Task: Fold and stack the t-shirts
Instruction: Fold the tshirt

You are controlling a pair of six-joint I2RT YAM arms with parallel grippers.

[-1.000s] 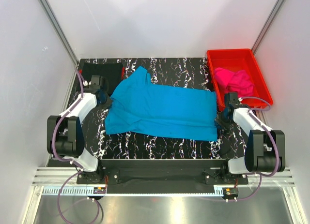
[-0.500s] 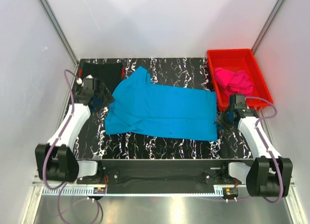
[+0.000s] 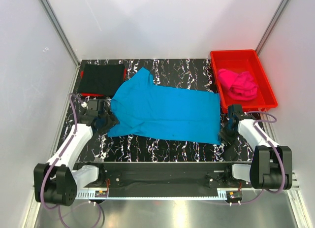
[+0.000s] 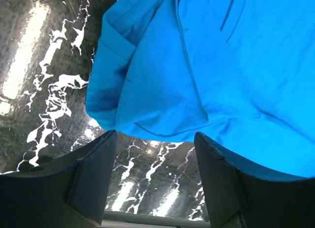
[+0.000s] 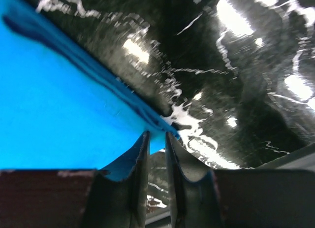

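The turquoise t-shirt (image 3: 165,112) lies spread flat across the middle of the table. A black t-shirt (image 3: 102,78), folded square, sits at the back left. The pink t-shirt (image 3: 238,83) is bunched in the red bin (image 3: 263,85). My left gripper (image 3: 106,121) is at the turquoise shirt's near left corner. It is open (image 4: 155,142), with bare table between its fingers (image 4: 93,174) and the shirt's hem (image 4: 147,129) just ahead. My right gripper (image 3: 227,133) is at the near right corner. Its jaws (image 5: 156,135) stand a narrow gap apart with the shirt's corner (image 5: 147,117) at the tips.
The table (image 3: 162,149) is black with white marbling. White walls close in on both sides and the back. The red bin stands at the back right, close beside my right arm. A red strip (image 3: 86,94) shows under the black shirt's near edge.
My left gripper has opened and drawn back toward the near side along the shirt's left edge. My right gripper has slid nearer, to the shirt's front right corner. The shirt has not shifted.
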